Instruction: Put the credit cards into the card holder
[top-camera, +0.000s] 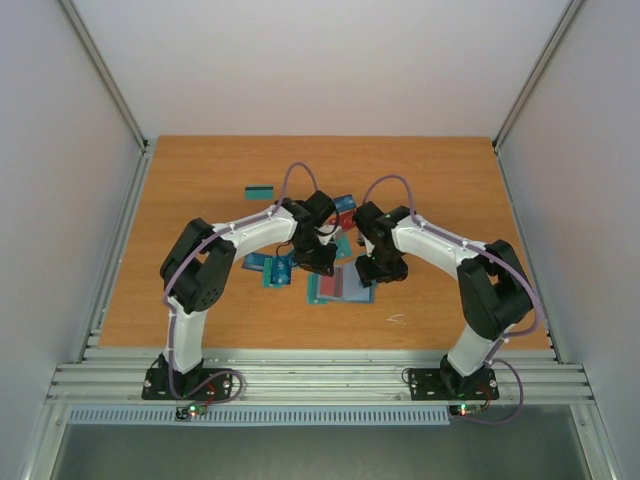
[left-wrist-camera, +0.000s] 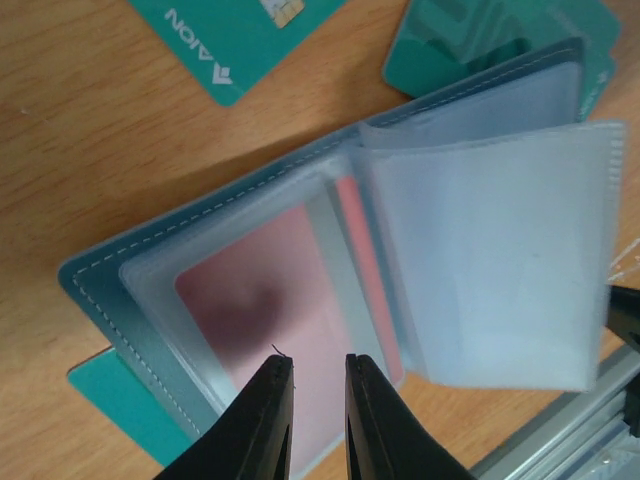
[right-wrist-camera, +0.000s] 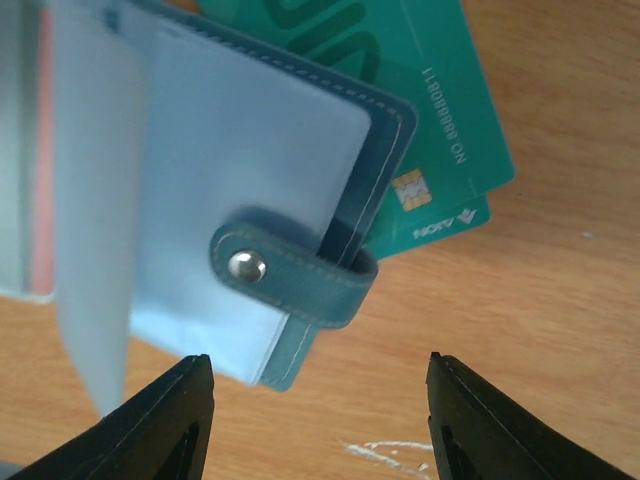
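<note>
The card holder (top-camera: 342, 284) lies open on the wooden table between both arms. Its teal cover (left-wrist-camera: 110, 280) shows white stitching. A red card (left-wrist-camera: 270, 290) sits inside one clear sleeve, and another sleeve (left-wrist-camera: 500, 250) stands lifted. My left gripper (left-wrist-camera: 318, 362) hovers over the red card, jaws a narrow gap apart with nothing between them. My right gripper (right-wrist-camera: 320, 365) is partly open just short of the holder's snap strap (right-wrist-camera: 300, 290), holding nothing. Teal credit cards (right-wrist-camera: 440, 130) lie under the holder's edge, and another (left-wrist-camera: 240, 40) lies beside it.
More cards lie scattered on the table: one teal (top-camera: 260, 190) at the back, a cluster (top-camera: 272, 268) left of the holder, several (top-camera: 345, 210) behind it. An aluminium rail (top-camera: 320, 375) runs along the near edge. A white scratch (right-wrist-camera: 390, 455) marks the wood.
</note>
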